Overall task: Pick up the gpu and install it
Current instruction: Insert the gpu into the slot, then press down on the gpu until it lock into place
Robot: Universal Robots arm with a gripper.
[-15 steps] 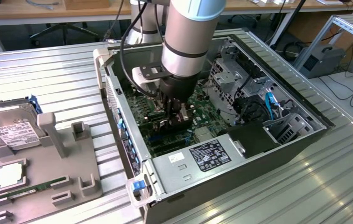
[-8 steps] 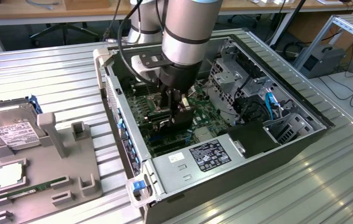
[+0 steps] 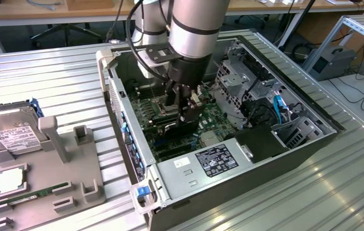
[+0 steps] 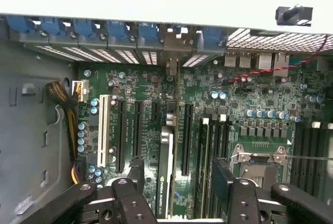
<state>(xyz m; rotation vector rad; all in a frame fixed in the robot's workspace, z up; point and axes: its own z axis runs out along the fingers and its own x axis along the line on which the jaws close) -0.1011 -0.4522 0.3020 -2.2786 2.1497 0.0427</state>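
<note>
GPU [image 4: 165, 172] installation is at its seating stage: the card stands on edge in a motherboard [image 4: 250, 104] slot inside the open computer case [image 3: 310, 139], which lies on its side on the ribbed metal bench [image 3: 47, 77]. Order by size runs from that bench and case, to the grey fixture tray [image 3: 53, 192] at the exterior view's left carrying a hard drive [image 3: 8, 132] and a slim green memory stick [image 3: 28, 197], then to the arm reaching down into the case, and last to the card itself. In the wrist view the gripper [image 4: 177, 182] straddles the card, its black fingers [image 4: 136, 169] spread wide on either side with a clear gap to the board edge, so they grip nothing; the card stands on its own between two long black slots, its bracket end toward the row of blue-clipped rear openings [image 4: 104, 28]. I judge the release as just made and the placing step nearly done. Whether the card is fully pressed home cannot be told. The next move calls for a straight lift clear of the card without brushing it or the neighbouring slots.
</note>
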